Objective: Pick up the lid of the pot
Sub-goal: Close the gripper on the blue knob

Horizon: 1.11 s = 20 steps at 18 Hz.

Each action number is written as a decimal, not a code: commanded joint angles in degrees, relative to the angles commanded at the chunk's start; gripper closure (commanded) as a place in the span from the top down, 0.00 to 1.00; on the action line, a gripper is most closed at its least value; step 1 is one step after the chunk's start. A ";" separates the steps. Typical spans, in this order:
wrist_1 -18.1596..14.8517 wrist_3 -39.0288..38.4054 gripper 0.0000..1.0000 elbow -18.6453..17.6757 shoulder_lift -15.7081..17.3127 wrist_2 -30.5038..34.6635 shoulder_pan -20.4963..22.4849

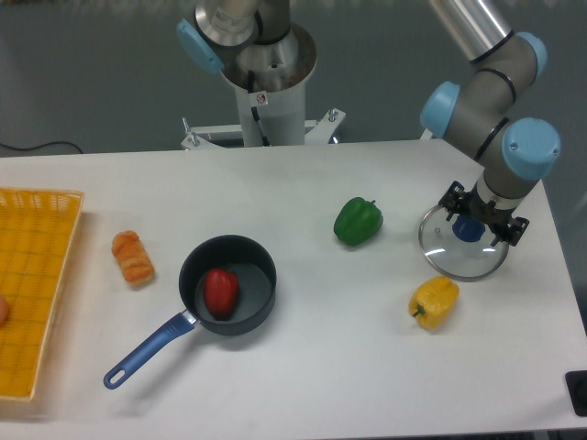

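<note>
My gripper (476,223) is over the pot lid at the right of the table, its two fingers spread wide. The round lid (457,261) is see-through with a thin rim and lies flat. Its dark blue knob (468,228) shows between the fingertips, with a gap visible on each side. The wrist and gripper body hide the lid's upper right part, and the exact height of the fingertips above it cannot be told.
A yellow pepper (434,302) lies just below the lid, and a green pepper (358,222) to its left. Further left, a black pan (254,314) with a blue handle holds a red item (220,293). Beyond are an orange-brown object (133,258) and a yellow crate (35,302).
</note>
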 joint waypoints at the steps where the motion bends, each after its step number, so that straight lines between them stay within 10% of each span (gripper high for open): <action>1: 0.00 0.00 0.94 0.00 0.00 0.00 0.00; 20: 0.09 0.44 0.86 -0.88 0.00 0.18 -0.09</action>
